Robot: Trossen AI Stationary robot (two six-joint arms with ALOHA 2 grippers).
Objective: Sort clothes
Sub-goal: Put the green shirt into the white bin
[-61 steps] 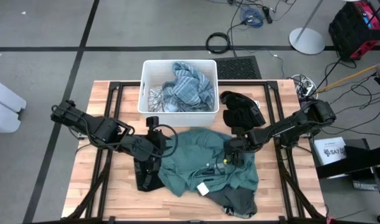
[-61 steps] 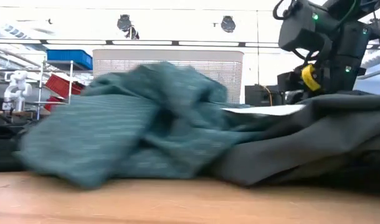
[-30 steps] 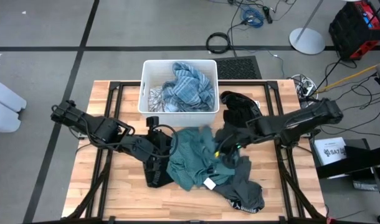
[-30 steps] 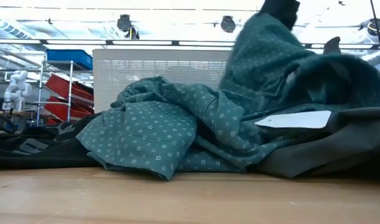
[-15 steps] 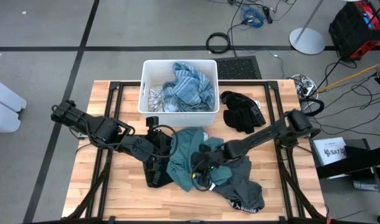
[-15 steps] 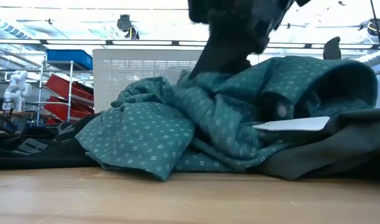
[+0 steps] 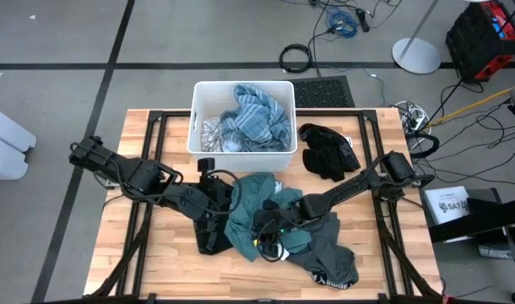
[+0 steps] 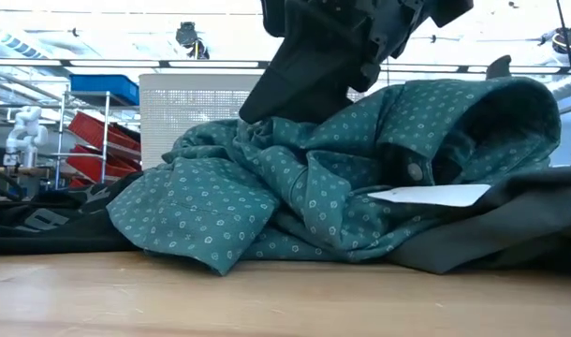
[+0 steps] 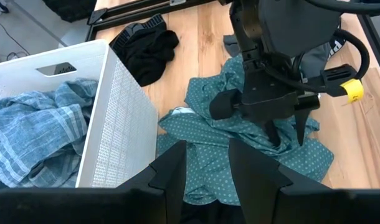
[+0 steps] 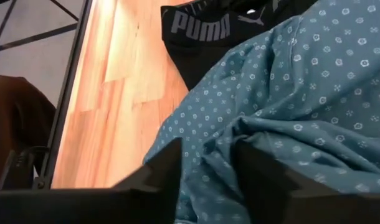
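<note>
A white rectangular plastic bin (image 7: pixel 198 118) is set at the far middle of a light wooden table (image 7: pixel 131 253), which is carried on a black metal frame (image 7: pixel 152 118). Beyond the table, a coiled black cable (image 7: pixel 295 57), a dark ribbed floor mat (image 7: pixel 323 91) and a round white stand base (image 7: pixel 416 55) are seen on the grey floor. A red and black case (image 7: pixel 485 29) is placed at the far right. Blue and red shelf bins (image 8: pixel 103 112) are seen in the low view.

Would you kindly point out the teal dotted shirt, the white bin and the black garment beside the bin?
teal dotted shirt (image 8: pixel 211 211): low view, front fold.
white bin (image 7: pixel 241 155): high view, near wall.
black garment (image 7: pixel 325 154): high view, middle of the heap.
</note>
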